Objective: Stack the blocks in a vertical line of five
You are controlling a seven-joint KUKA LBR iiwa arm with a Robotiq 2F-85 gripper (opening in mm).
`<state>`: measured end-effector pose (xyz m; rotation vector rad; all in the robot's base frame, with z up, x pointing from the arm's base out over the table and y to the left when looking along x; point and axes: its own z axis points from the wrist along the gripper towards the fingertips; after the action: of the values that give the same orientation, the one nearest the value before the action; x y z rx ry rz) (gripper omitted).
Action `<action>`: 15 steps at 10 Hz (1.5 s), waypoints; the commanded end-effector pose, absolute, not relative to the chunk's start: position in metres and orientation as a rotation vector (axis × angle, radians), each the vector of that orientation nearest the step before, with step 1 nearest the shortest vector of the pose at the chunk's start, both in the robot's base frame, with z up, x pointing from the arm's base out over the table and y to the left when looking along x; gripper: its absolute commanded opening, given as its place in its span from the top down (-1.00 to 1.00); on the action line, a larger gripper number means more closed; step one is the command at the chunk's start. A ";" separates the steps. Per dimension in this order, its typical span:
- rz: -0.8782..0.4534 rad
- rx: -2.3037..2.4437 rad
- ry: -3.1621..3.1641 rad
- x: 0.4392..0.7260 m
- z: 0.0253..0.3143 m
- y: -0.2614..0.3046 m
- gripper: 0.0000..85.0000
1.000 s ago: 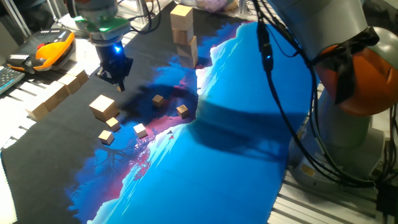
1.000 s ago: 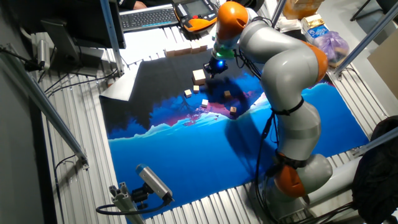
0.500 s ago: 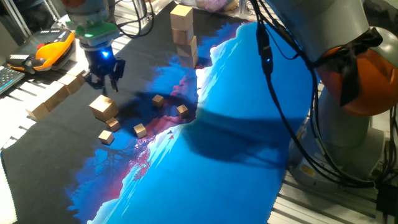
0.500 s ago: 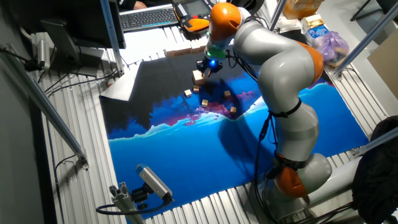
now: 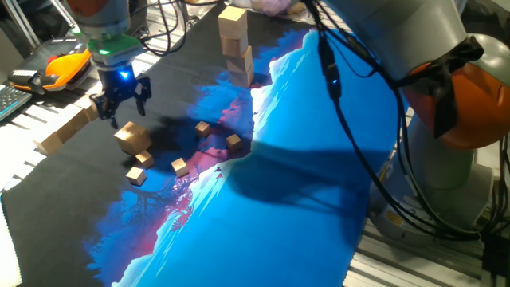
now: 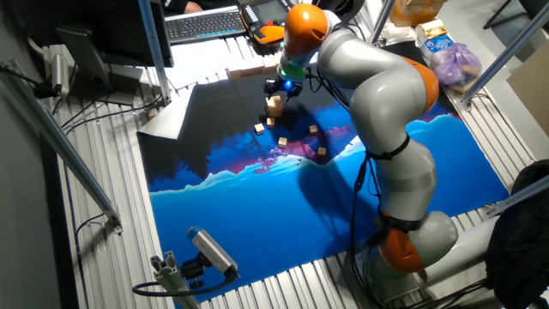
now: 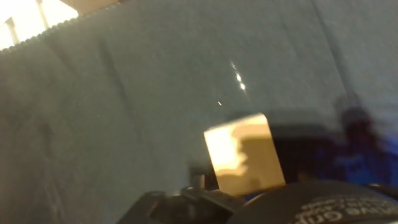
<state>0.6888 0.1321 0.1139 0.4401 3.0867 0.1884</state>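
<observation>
One loose block (image 5: 131, 137), a plain tan wooden cube, lies on the black part of the mat at the left. It also shows in the other fixed view as the block (image 6: 274, 106) and fills the lower middle of the hand view as the block (image 7: 244, 155). My gripper (image 5: 123, 105) hangs just above and slightly behind it, fingers spread open and holding nothing. It appears from the other side as the gripper (image 6: 279, 88). A tower of stacked blocks (image 5: 237, 45) stands at the back of the mat.
Several tiny cubes (image 5: 202, 127) lie scattered right of and in front of the loose block. Long wooden bars (image 5: 68, 127) lie at the mat's left edge. An orange pendant (image 5: 65, 64) and a keyboard sit beyond. The robot's arm and cables (image 5: 351, 112) reach over the blue mat.
The gripper has moved left, away from the tower, and now hangs over the loose block with its fingers opening. No block has moved.
</observation>
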 end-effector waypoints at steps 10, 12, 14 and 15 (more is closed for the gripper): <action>0.116 0.346 3.088 0.702 0.075 0.138 -1.00; 0.107 0.331 3.084 0.699 0.068 0.139 -1.00; 0.083 0.300 3.086 0.700 0.066 0.137 -0.60; 0.078 0.283 3.087 0.700 0.064 0.134 -0.60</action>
<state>0.7001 0.1340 0.0637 0.2805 3.0885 0.0781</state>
